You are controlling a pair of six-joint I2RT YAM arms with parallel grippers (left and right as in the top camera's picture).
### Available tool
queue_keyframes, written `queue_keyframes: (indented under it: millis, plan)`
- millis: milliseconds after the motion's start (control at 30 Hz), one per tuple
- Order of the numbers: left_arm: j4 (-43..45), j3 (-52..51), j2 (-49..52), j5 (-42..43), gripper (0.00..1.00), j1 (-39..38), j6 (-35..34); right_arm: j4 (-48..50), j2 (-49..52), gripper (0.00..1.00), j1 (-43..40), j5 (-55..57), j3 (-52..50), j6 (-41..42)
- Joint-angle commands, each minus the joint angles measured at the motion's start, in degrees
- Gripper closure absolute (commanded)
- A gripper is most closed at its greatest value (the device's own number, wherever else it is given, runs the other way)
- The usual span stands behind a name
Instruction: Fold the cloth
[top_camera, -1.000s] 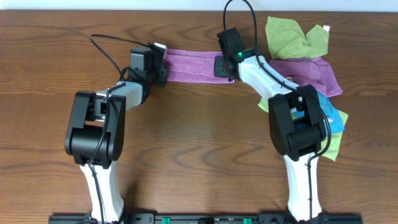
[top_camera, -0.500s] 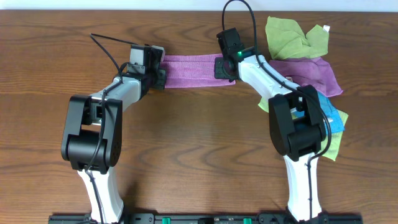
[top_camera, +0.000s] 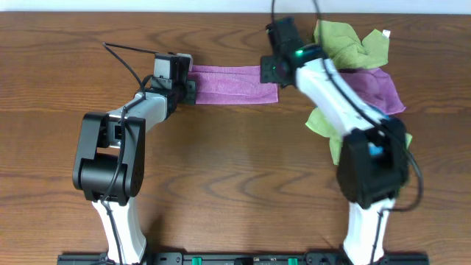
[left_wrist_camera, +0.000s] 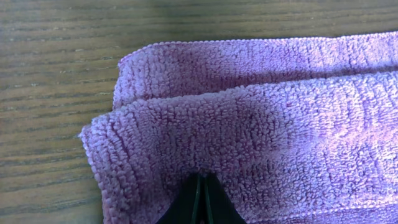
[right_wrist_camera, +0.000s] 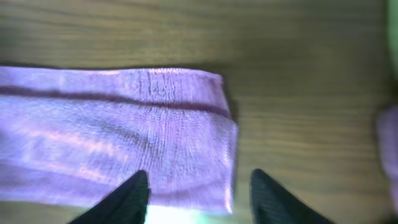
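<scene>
At the left of the wooden counter (top_camera: 235, 184), the left end effector (top_camera: 189, 90) sits low at the near-left end of the cloth (top_camera: 229, 81), its fingers pressed together and clamped on the cloth's front edge; the left wrist view shows the fuzzy mauve pile bunching into the nip, with a second layer's edge stepping out behind it. So the cloth is already doubled over lengthwise into a narrow band that lies flat along the far middle of the counter. Moving right, the band ends in a fairly square edge, and the right end effector (top_camera: 275, 68) hovers just above that end with its fingers apart and nothing between them; the right wrist view is blurred, but it shows the cloth's right end lying free on the wood below the open fingers. Further right, a separate heap holds a green cloth (top_camera: 342, 40), a purple cloth (top_camera: 372, 90) and a glimpse of a blue cloth (top_camera: 401, 143), none of them part of this job. In my judgement the first fold is done and at least one crosswise fold remains, with the left end not yet released.
</scene>
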Motion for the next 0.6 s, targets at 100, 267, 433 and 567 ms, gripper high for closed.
queue_keyframes:
  millis: [100, 267, 433, 567]
  plan:
    - [-0.9, -2.1, 2.4, -2.3, 0.94, 0.1, -1.5, -3.6, -0.5, 0.38, -9.5, -23.2, -0.2, -3.1]
    - [-0.9, -2.1, 2.4, -2.3, 0.94, 0.1, -1.5, -3.6, 3.0, 0.19, -14.2, -40.1, -0.8, -8.2]
    - [-0.9, -2.1, 2.4, -2.3, 0.94, 0.1, -1.9, -2.4, 8.0, 0.2, -15.3, -49.2, -0.8, -9.1]
    - [-0.8, -2.1, 2.4, -2.3, 0.95, 0.1, -1.9, -1.6, 11.7, 0.19, -15.2, -50.8, -0.8, -9.2]
